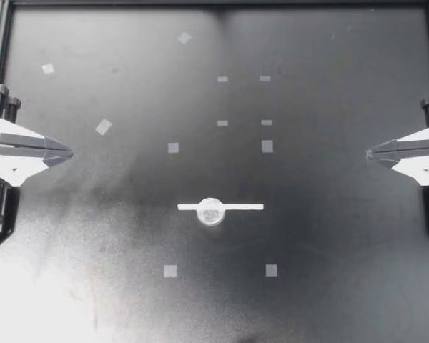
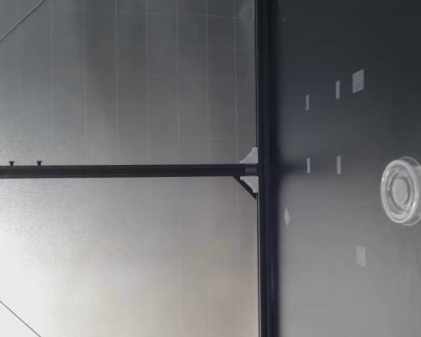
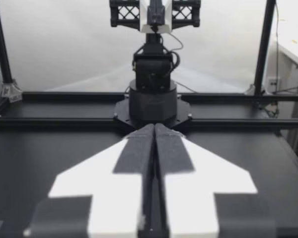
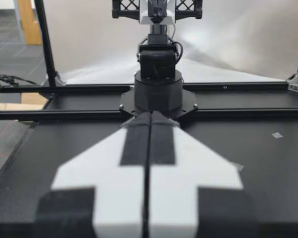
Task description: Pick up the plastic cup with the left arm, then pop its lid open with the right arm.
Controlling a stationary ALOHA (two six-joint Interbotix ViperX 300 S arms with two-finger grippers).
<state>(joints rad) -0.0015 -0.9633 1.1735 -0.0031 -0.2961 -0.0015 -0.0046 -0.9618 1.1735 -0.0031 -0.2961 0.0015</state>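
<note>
Table (image 1: 329, 236): cup (image 1: 211, 211) far from left gripper (image 1: 70, 152)

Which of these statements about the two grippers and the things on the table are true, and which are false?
1. The clear cup sits on the white strip. True.
2. The left gripper is shut and empty. True.
3. The right gripper holds the clear cup. False: it is shut on nothing, at the right side of the table, far from the cup.
4. The two grippers meet over the white strip. False: they sit at opposite sides of the table.
</note>
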